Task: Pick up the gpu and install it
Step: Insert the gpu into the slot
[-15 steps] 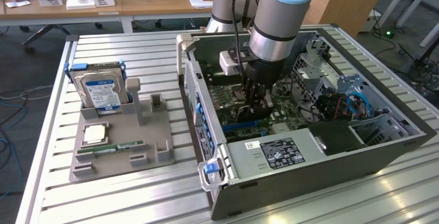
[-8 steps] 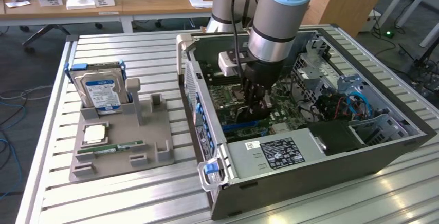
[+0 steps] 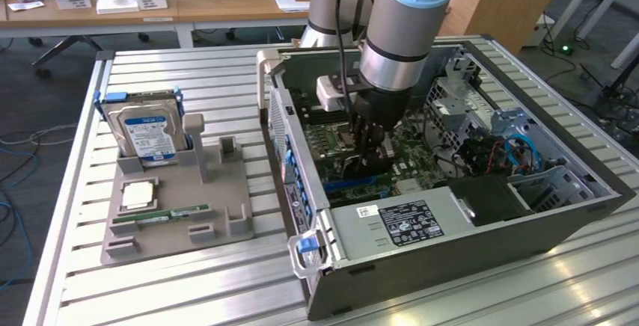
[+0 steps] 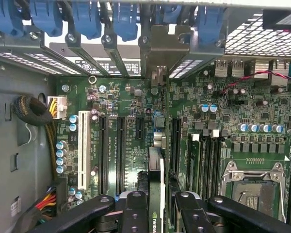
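Reaching straight down into PC case point(image 3: 469, 240), claw point(image 3: 367, 163) pinching gpu point(image 4: 155, 171)

I have the gpu point(image 4: 156, 187) pinched between my fingers point(image 4: 136, 213), one pressed to each flat face. It stands on edge, a thin black card with a pale strip along one side and a green logo near my grip. It sits close over the motherboard point(image 4: 131, 97), running parallel to the black expansion slots point(image 4: 120, 150). I cannot tell whether it is seated.
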Robot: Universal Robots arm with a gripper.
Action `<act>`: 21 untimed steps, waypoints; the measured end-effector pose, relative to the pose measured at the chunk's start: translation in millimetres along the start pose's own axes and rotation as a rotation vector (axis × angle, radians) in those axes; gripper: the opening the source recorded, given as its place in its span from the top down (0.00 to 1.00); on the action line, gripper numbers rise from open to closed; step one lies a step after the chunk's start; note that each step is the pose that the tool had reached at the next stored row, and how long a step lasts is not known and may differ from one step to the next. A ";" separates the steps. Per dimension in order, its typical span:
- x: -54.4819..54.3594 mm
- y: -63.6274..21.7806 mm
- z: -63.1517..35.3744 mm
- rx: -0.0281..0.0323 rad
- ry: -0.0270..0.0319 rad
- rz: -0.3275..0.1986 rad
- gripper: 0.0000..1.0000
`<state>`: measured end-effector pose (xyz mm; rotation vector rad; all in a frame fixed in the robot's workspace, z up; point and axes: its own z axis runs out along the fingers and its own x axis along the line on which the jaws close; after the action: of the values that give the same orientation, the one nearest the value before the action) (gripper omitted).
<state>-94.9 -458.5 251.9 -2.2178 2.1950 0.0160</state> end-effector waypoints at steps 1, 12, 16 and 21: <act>0.0 0.1 0.7 -0.0001 0.0002 0.000 0.74; 0.0 0.5 2.6 0.0002 0.0002 0.000 0.74; 0.0 0.5 2.2 0.0004 -0.0001 0.000 0.74; -0.1 0.5 0.7 0.0004 0.0000 0.000 0.74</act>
<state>-95.4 -458.4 251.2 -2.2174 2.1951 0.0156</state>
